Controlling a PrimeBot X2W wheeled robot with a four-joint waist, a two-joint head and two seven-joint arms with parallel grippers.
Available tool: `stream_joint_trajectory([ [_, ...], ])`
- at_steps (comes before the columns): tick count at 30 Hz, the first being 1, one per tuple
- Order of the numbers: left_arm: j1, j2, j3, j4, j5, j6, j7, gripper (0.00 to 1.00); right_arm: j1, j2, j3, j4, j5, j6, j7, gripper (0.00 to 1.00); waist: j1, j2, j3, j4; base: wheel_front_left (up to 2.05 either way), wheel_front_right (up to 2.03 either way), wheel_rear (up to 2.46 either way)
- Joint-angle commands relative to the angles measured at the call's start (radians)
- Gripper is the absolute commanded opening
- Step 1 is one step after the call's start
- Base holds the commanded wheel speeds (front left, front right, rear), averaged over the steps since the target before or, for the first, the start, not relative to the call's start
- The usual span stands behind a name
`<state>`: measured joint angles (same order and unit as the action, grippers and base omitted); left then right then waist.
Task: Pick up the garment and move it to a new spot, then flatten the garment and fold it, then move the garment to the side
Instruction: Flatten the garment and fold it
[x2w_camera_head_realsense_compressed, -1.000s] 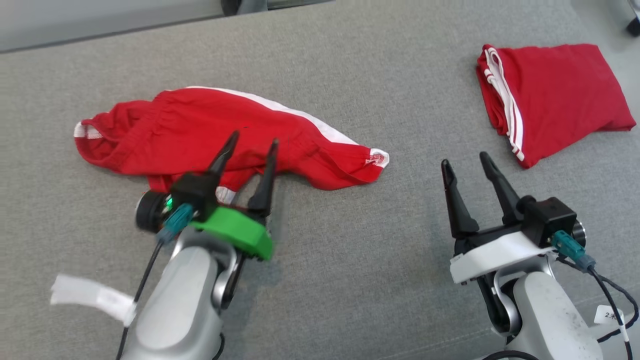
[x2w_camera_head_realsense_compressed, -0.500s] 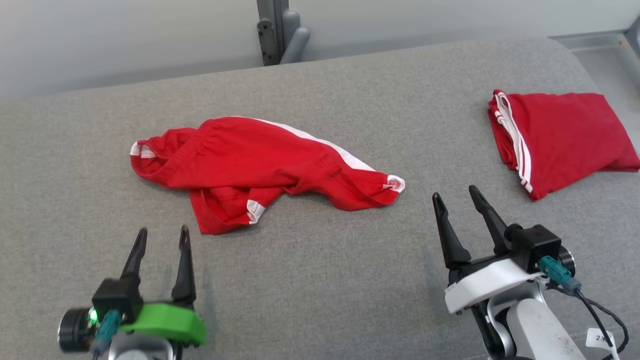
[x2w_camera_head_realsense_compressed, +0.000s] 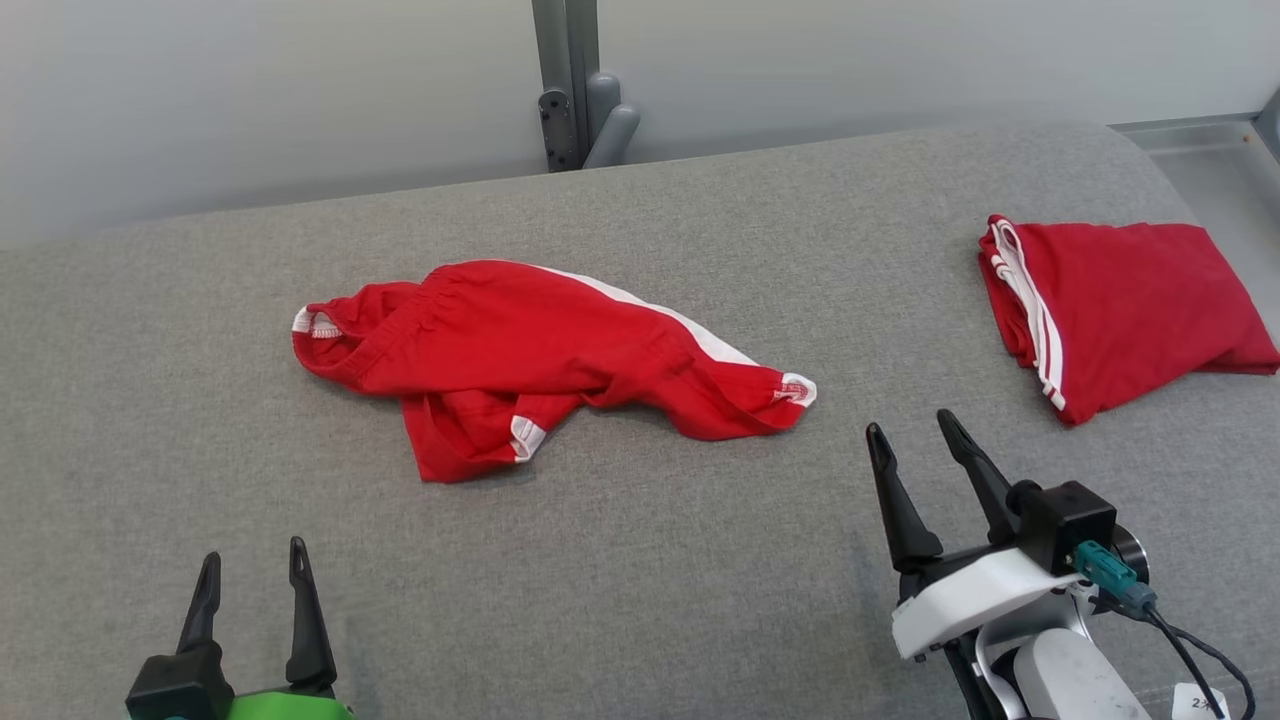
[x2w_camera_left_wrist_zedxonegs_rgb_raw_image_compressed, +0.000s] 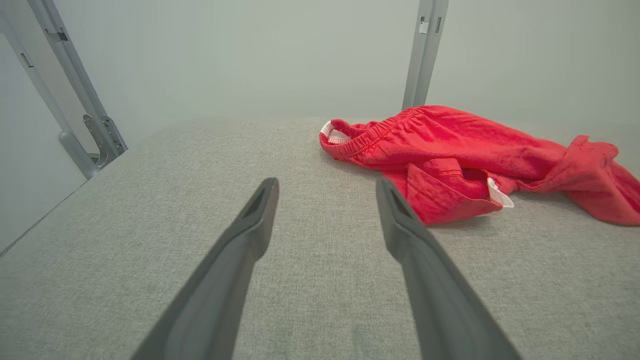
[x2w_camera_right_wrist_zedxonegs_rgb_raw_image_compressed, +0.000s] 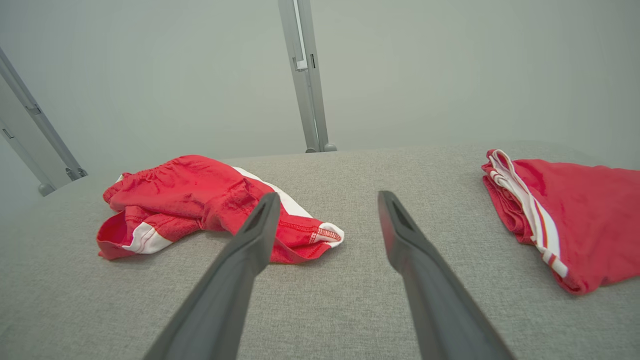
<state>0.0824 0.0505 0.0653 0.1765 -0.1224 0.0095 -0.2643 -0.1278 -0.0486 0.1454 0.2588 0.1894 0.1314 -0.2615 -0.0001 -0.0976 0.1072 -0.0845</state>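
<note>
From the head, we see the crumpled red shorts (x2w_camera_head_realsense_compressed: 540, 350) lying near the middle of the grey padded surface (x2w_camera_head_realsense_compressed: 650, 580). Their waistband is toward our left and a white stripe (x2w_camera_head_realsense_compressed: 680, 325) runs along the far edge. Our left gripper (x2w_camera_head_realsense_compressed: 253, 551) sits at the lower left with its fingers parted and nothing between them, well apart from the shorts. Our right gripper (x2w_camera_head_realsense_compressed: 911, 423) is at the lower right, also spread and empty, near the shorts' right hem but not touching it. A folded garment (x2w_camera_head_realsense_compressed: 1130, 310), also red, lies at the far right, and a metal post (x2w_camera_head_realsense_compressed: 565, 80) stands behind the surface.

From the left wrist, we look along two separated fingers over bare fabric, with the shorts ahead and to the right.

From the right wrist, the fingers stand wide apart. The shorts are ahead on the left and the folded garment on the right.
</note>
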Motion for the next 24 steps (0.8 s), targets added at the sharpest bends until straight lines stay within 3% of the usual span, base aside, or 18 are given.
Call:
stream_joint_trajectory([
  [1,0.019,0.001,0.005,-0.002,-0.01,0.009,0.001,1.0,0.014,-0.002,-0.002,0.004,0.002,-0.002,-0.002,1.0,0.0001,0.0001,-0.003,0.001,0.0,0.0,0.0],
  [14,-0.053,0.001,-0.039,0.009,-0.015,-0.012,0.001,1.0,-0.009,-0.002,0.0,0.001,0.002,-0.002,-0.002,1.0,0.0001,0.0001,0.05,0.042,0.0,0.0,0.0],
  [24,-0.39,0.003,-0.102,0.164,0.01,-0.109,0.0,1.0,-0.138,-0.003,0.017,-0.023,-0.008,-0.002,-0.002,1.0,0.0001,0.0001,0.263,0.044,0.0,0.0,0.0],
])
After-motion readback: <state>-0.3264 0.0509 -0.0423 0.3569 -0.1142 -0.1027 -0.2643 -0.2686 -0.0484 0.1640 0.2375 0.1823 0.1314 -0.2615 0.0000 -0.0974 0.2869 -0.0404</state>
